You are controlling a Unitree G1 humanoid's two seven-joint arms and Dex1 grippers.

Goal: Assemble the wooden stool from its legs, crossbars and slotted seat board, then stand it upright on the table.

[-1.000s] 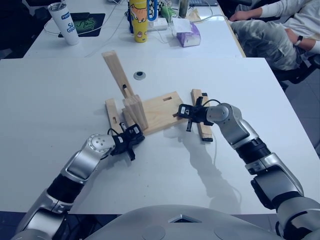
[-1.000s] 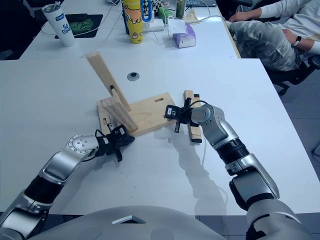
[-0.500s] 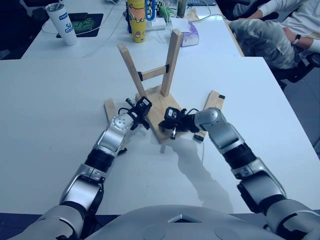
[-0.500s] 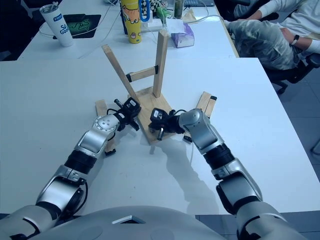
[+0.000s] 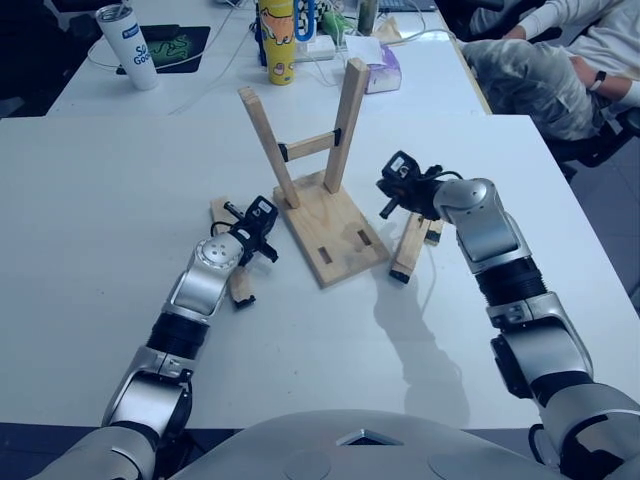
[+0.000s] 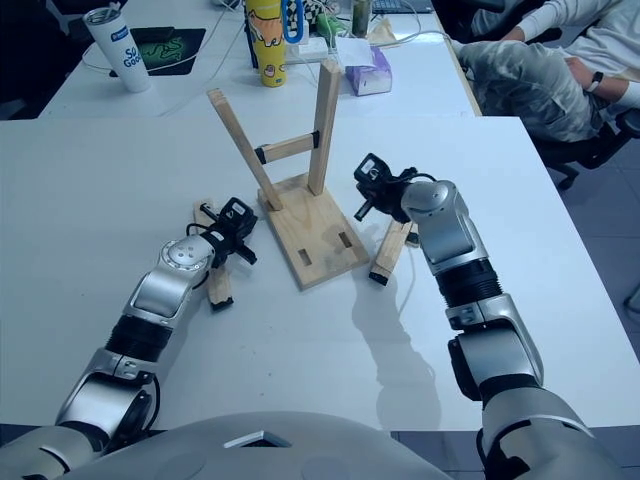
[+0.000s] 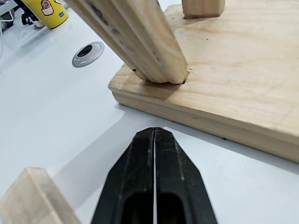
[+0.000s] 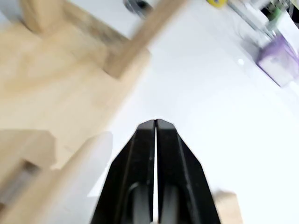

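Wooden stool [image 5: 318,200] is sitting half-built and upside down near the middle of the white table [image 5: 100,250]. I count one flat rectangular seat board [image 5: 340,228] of pale, grainy wood lying on the tabletop. Two square-section legs stick up out of its far end: the left leg [image 5: 266,140] leans outward and the right leg [image 5: 346,120] is closer to upright. One short crossbar [image 5: 308,146] joins them partway up, with dark patches at both joints. The near half of the board has two small rectangular slots [image 5: 323,254] with nothing in them. Three loose wooden pieces lie flat on the table. The left piece [image 5: 240,285] is beside the board's left side, partly under my left arm. The right two are just beside its right edge. My left gripper [image 7: 154,135] has its black fingers pressed together on nothing, low over the table just off the board's edge near the leaning leg's foot. My right gripper [image 8: 155,125] is also pinched closed and empty, hanging above the far end of the right two.
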